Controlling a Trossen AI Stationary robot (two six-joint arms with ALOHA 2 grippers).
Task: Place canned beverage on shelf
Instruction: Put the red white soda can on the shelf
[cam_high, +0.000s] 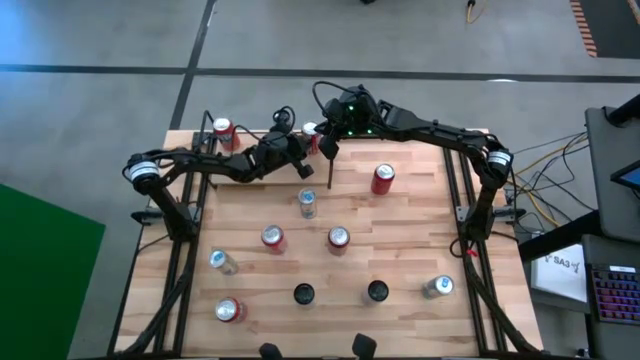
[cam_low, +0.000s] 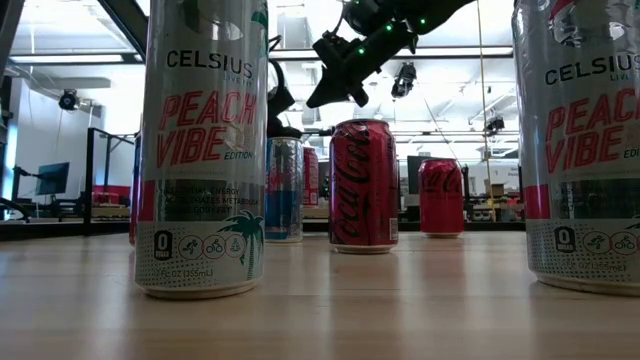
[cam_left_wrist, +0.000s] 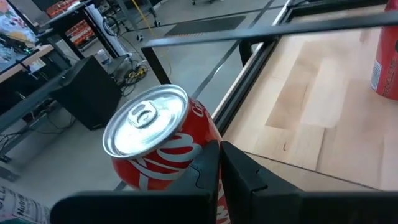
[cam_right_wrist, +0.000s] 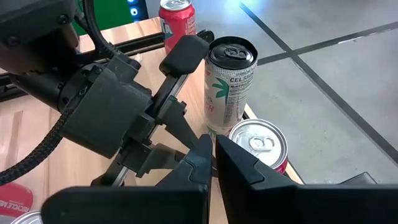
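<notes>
High view: light wood plank shelf (cam_high: 400, 225) carries about 10 cans; both arms meet at 12 o'clock edge, likely crowding 2 cans there.

Left wrist view: left gripper (cam_left_wrist: 219, 163) jaws pressed together, empty, beside red aluminium cola can (cam_left_wrist: 163, 144).

Right wrist view: right gripper (cam_right_wrist: 213, 163) jaws pressed together, empty, near white palm-print can (cam_right_wrist: 229, 84).

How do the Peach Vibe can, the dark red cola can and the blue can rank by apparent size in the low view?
1. Peach Vibe can, though it stands nearest the camera.
2. Dark red cola can.
3. Blue can, partly hidden, so this rank is unsure.
</notes>
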